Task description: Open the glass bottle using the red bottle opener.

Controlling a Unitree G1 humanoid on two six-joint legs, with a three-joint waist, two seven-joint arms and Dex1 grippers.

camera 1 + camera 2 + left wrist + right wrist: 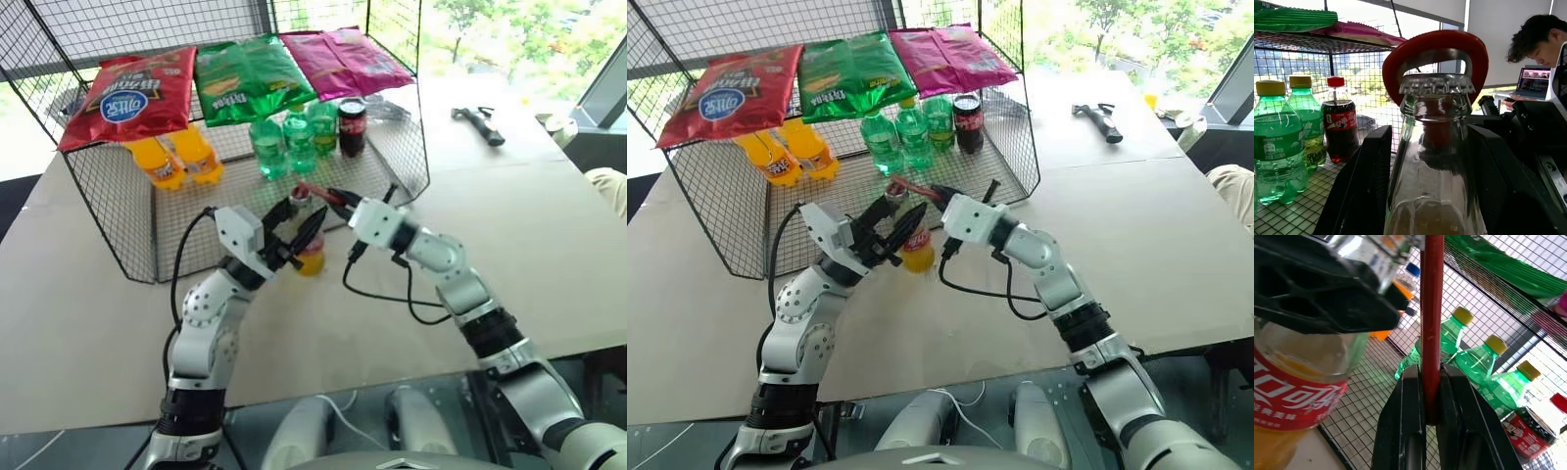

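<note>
Nearest: left gripper (294, 232) clamps glass bottle (310, 250) by its neck, upright on table (88, 304) before wire rack (392, 147), steadying it. Right gripper (338, 199) pinches red bottle opener (1435, 49) handle; ring round cap (1436, 84), prob. set for levering.

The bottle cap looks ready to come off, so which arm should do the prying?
The right. Its gripper is shut on the red bottle opener, whose ring already sits over the cap. The left gripper holds the glass bottle steady.
</note>
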